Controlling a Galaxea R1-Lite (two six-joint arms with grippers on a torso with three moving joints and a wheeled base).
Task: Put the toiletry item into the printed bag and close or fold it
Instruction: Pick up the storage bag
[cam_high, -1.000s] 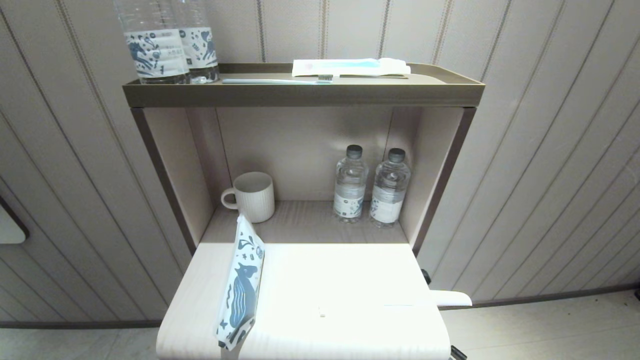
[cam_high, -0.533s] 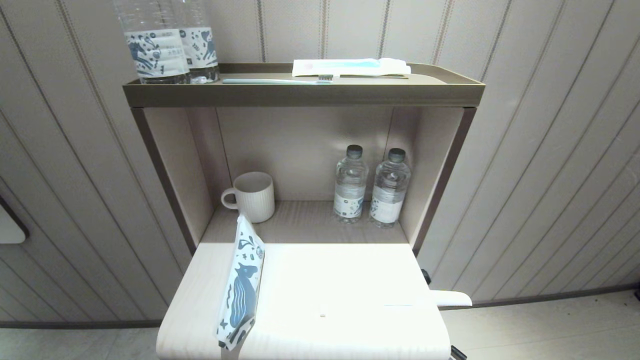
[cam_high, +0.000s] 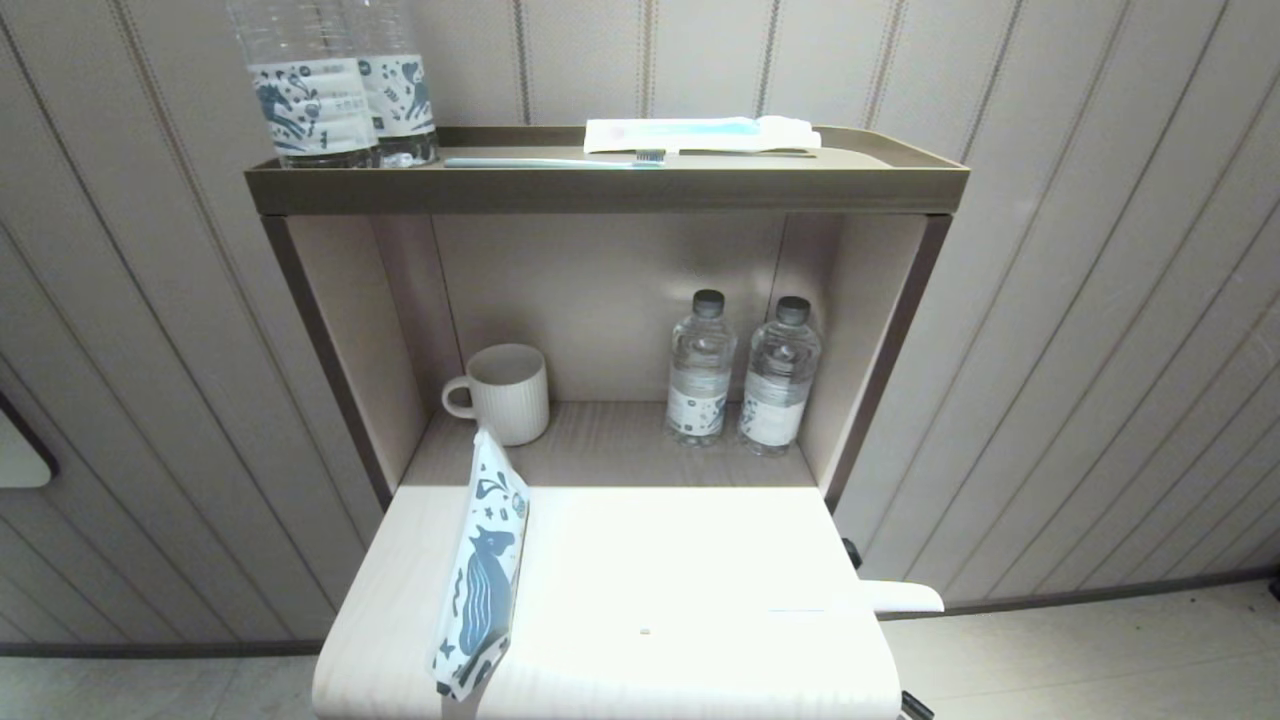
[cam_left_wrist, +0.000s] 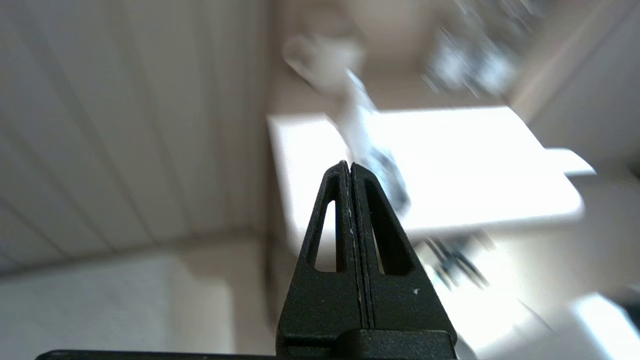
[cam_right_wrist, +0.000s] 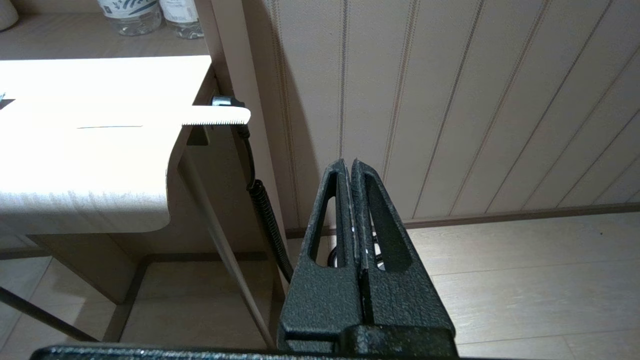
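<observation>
On the pale desk (cam_high: 700, 560), we see the printed bag (cam_high: 483, 580) standing on edge near its left side, while the toiletry item (cam_high: 895, 597) overhangs its right edge. Our left tool (cam_left_wrist: 350, 165) and right tool (cam_right_wrist: 349, 162) are both pressed together, empty. No label text is legible.

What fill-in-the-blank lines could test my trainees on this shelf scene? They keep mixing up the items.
1. The mug shares the lower shelf with ____ small bottles.
2. The printed bag stands on the ____ side of the white table.
3. The stick overhangs the table's ____ edge.
4. The toothbrush lies on the ____ tray.

Missing: two; left; right; top
</observation>
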